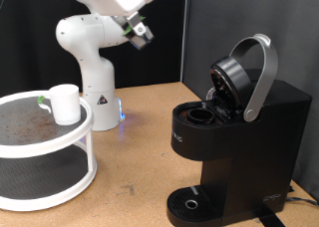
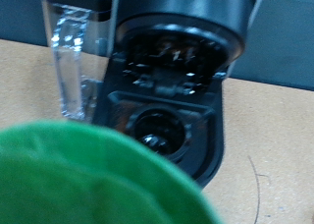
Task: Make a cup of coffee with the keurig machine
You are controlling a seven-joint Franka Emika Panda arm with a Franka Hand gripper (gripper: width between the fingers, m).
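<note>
The gripper [image 1: 139, 32] is hanging high at the exterior view's top, well apart from the keurig machine [image 1: 234, 137]; whether its jaws are spread or pinching cannot be told. A blurred green object [image 2: 93, 180] is filling the wrist view's foreground. The machine is standing upright, its lid [image 1: 239, 76] tilting open over the pod chamber [image 2: 159, 126]. The cup [image 1: 65, 104] is sitting upright on a white two-tier stand [image 1: 45, 172], at the exterior view's left.

**A Robot Test Room**

This looks like a lab, not a home kitchen. A white robot arm [image 1: 92, 48] stands bolted on a bare wooden table [image 1: 135, 137]. Black curtains [image 1: 30, 28] hang behind it. A black coffee maker [image 1: 234, 137] and a round white two-level rack [image 1: 45, 157] sit alone on the table.
</note>
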